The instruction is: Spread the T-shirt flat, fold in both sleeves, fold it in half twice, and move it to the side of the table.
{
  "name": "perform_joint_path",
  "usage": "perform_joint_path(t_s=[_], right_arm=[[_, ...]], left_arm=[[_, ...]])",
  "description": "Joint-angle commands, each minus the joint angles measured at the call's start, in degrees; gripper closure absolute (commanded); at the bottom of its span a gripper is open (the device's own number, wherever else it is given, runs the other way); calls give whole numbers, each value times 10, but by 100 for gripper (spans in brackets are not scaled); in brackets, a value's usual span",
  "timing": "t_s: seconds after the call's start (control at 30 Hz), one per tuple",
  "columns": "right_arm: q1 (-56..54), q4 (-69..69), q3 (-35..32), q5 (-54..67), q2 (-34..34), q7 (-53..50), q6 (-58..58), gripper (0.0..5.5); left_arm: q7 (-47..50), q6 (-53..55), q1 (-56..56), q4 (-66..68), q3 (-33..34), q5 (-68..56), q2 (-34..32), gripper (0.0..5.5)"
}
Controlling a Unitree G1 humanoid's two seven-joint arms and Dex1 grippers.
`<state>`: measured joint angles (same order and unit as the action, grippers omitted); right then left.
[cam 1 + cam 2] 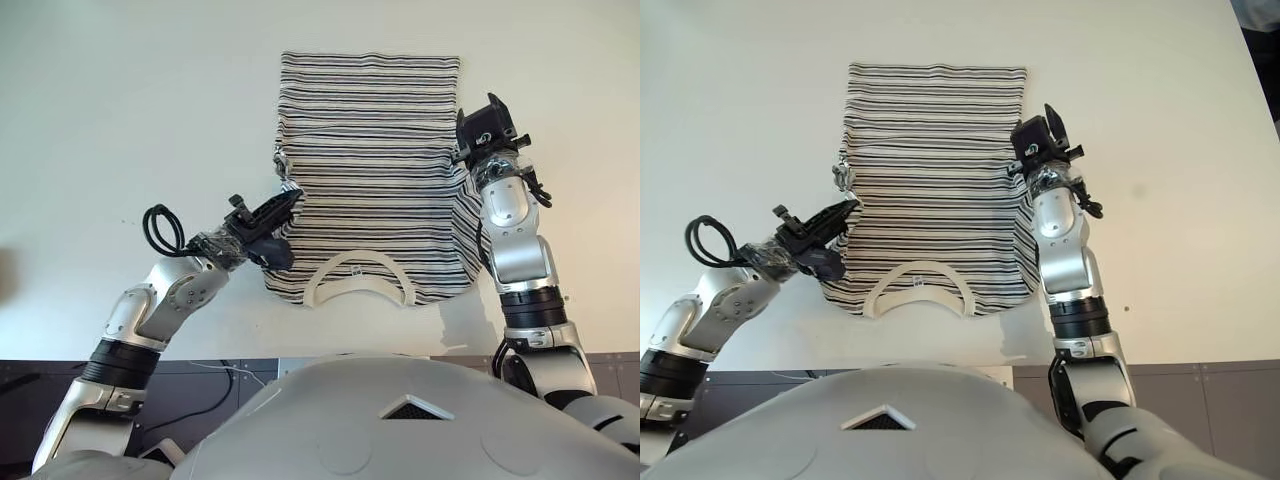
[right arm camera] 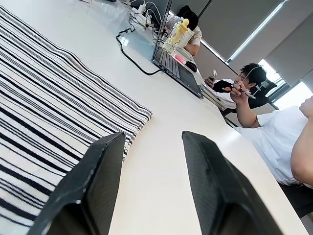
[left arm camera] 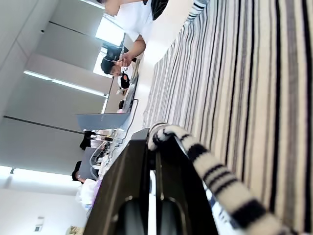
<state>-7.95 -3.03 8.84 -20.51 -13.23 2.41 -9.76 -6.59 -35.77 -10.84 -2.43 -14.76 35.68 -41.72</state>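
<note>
A black-and-white striped T-shirt (image 1: 370,150) lies on the white table (image 1: 120,120), its white collar (image 1: 360,280) nearest me and its hem at the far end. My left gripper (image 1: 285,200) sits at the shirt's left edge, shut on a bunched fold of striped fabric (image 3: 195,152) lifted off the shirt. My right gripper (image 1: 462,150) hovers at the shirt's right edge, near the hem end. Its fingers (image 2: 98,171) stand open with nothing between them, just above the table beside the cloth (image 2: 39,98).
Bare tabletop stretches wide to the left (image 1: 720,120) and right (image 1: 1160,150) of the shirt. The table's dark front edge (image 1: 200,370) runs close to me. A laptop (image 2: 171,63) and a black cable (image 2: 132,54) lie farther off on the table.
</note>
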Motion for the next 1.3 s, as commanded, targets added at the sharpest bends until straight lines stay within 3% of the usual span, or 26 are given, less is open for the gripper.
perform_joint_path(t_s=[0.03, 0.17, 0.4, 0.5, 0.6, 0.67, 0.83, 1.03, 1.13, 1.3], right_arm=[[-12, -11, -2, 2, -4, 4, 5, 336], [-11, -14, -2, 3, -8, 5, 8, 336], [9, 17, -9, -1, -40, 22, 10, 336], [72, 96, -32, -29, -106, 41, 24, 336], [197, 141, -95, -94, -226, 32, 99, 336], [229, 116, -121, -108, -288, 31, 160, 336], [264, 38, -78, -141, -414, 100, 302, 336], [320, 44, -45, -109, -497, 201, 412, 336], [323, 51, -34, -84, -507, 236, 433, 336], [282, 45, -20, -94, -467, 235, 405, 336]], left_arm=[[-43, -9, 20, 13, -18, -21, 0, 539], [-76, 22, 14, 3, -15, -39, 10, 494], [-35, 14, -3, -73, 53, -79, 31, 395], [13, 78, -2, -100, 123, -112, 83, 351], [75, 225, -23, -62, 210, -159, 163, 351], [117, 272, -71, -73, 231, -156, 217, 351], [181, 311, -105, -111, 203, -124, 308, 351], [210, 316, -102, -104, 214, -112, 324, 351], [213, 316, -100, -107, 200, -101, 329, 351], [209, 318, -88, -101, 192, -96, 328, 351]])
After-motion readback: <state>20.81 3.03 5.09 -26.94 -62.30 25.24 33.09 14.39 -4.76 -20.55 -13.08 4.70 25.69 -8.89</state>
